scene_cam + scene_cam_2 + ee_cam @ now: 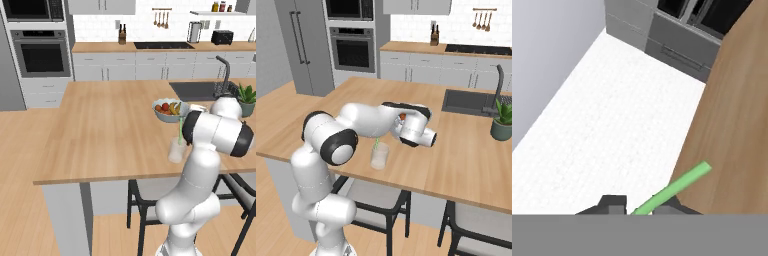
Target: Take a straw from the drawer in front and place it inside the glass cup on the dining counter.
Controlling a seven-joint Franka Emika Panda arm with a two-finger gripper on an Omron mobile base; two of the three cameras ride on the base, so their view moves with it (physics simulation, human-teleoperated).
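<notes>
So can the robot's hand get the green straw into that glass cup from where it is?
Probably yes. The gripper holds the straw right over the glass cup, with nothing between them on the dining counter.

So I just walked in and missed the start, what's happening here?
The robot arm is putting a green straw into the glass cup on the dining counter. The gripper is shut on the straw, whose lower end is at or inside the cup beside the fruit bowl.
</notes>
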